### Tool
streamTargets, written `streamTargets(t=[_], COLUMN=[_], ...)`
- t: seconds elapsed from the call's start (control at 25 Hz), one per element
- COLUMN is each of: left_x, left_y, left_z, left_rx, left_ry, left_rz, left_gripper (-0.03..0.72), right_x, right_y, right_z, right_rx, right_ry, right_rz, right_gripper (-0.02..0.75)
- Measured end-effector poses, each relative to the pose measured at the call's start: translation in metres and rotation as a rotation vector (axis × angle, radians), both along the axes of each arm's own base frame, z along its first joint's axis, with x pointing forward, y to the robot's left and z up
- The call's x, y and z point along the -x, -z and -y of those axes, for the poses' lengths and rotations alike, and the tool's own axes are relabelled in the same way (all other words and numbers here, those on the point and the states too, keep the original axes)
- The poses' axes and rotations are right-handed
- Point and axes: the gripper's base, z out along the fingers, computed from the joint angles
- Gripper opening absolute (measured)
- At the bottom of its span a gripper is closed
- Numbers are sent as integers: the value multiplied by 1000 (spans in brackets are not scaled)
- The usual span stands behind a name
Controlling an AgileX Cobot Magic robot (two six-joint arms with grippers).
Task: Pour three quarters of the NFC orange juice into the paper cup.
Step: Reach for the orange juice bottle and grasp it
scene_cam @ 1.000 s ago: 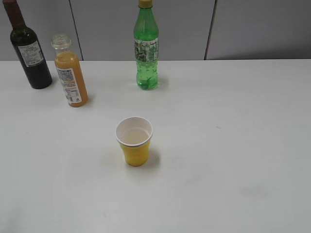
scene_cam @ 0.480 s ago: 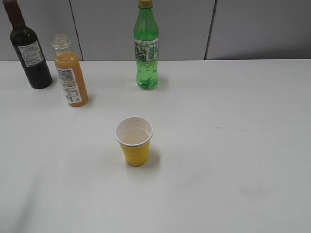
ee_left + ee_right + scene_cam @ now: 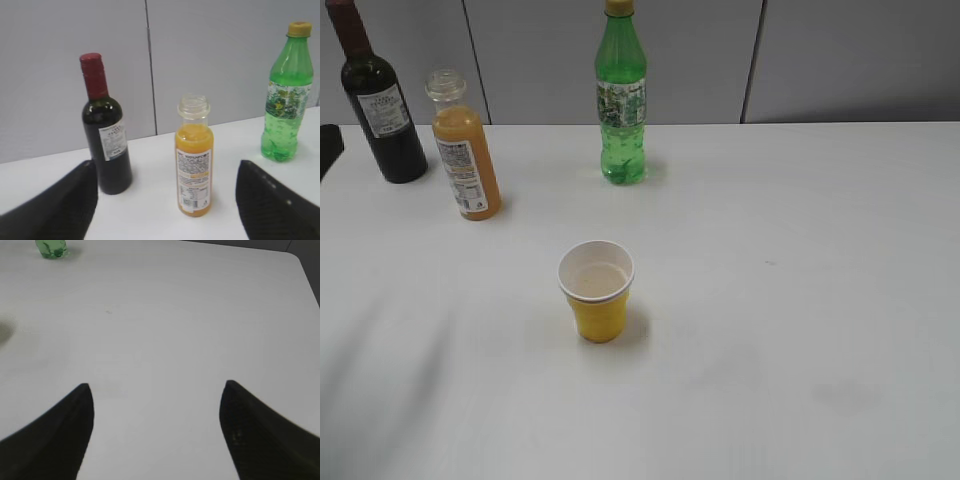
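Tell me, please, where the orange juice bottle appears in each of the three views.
Exterior view: juice bottle upper left, right of the wine bottle.
Left wrist view: centre, between the wine bottle and the green bottle.
Right wrist view: not in it.
Shared landmark: the green bottle, whose base shows top left in the right wrist view.

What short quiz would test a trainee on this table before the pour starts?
1. True or false: the orange juice bottle has a cap on.
2. Which bottle stands nearest the juice? A) wine bottle B) green soda bottle
3. Fill in: the yellow paper cup stands ___ on the table.

Key: 1 false; 2 A; 3 upright.
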Motion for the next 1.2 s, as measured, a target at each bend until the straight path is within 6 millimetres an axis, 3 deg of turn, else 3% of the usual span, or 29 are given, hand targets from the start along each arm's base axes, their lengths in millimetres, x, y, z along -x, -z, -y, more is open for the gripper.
streamTargets(t=[0.4,0.76,1.2], left_x=[-42,-84,-117], left_y=[46,63,89], left_z=[4,8,21], left_rx=[52,53,66], left_ry=[-2,-7,105], left_rz=[-69,-107,-132], left_gripper=[659,648,648], right_x=[0,0,0], right_y=[0,0,0], right_z=[0,0,0], right_rx=[0,0,0], right_ry=[0,0,0], right_rz=[0,0,0], right_gripper=[592,592,592])
